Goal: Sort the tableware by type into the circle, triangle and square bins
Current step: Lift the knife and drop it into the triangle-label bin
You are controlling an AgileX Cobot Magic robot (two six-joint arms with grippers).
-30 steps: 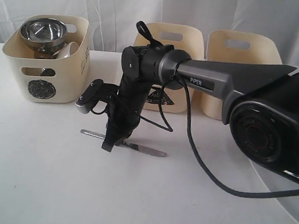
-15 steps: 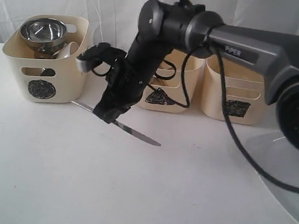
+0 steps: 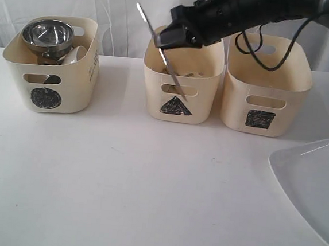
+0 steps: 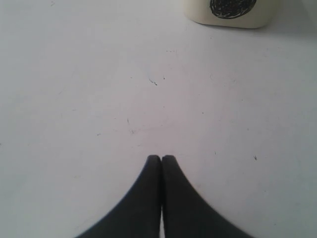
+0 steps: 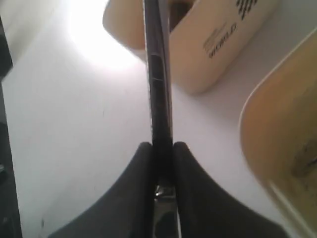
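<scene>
The right hand (image 5: 161,148) squeezes the knife (image 5: 157,74) tight, tilted, by the triangle bin (image 3: 201,97). The left hand (image 4: 161,159) is closed, holding nothing, over the bench (image 4: 89,89).

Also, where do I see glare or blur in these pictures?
Right wrist view: a blown-out white patch on the table, and the knife close to the lens is soft. Exterior view: a bright sheen on the white plate. Left wrist view: even light, the shut left hand only a dark shape.

Black front marks: circle bin (image 3: 69,91) 10 o'clock, triangle bin (image 3: 204,97) 12, square bin (image 3: 236,89) 2. Right wrist view: "WORLD" on cream bin side (image 5: 213,54).
</scene>
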